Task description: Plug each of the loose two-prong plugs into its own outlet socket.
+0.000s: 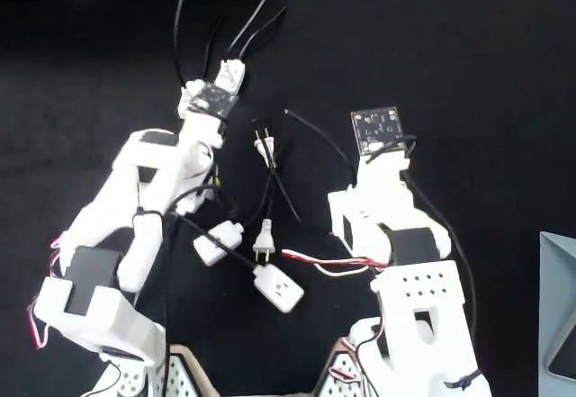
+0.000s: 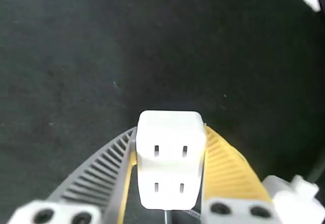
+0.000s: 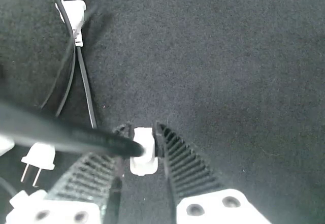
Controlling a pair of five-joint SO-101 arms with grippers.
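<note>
The left claw point(image 2: 170, 132) is open just to the width of a white outlet socket point(image 2: 169, 163). It pinches the socket between a grey finger and a yellow finger point(image 2: 228, 168), and the socket's two pairs of slots face the wrist camera. The right claw point(image 3: 142, 131) is almost closed, clamped on the small white body of a held plug point(image 3: 143, 153) low over the black surface point(image 3: 244, 56). A black cord point(image 3: 61, 132) crosses one of its fingers. A second plug point(image 3: 71, 10) lies ahead of this claw and well apart from it, prongs pointing away. A third plug point(image 3: 36, 159) lies to one side of the claw. Two spare sockets point(image 1: 279, 287) rest back between the arms. A grey-blue bin point(image 1: 558, 280) sits out past the right arm; its contents cannot be made out.
</note>
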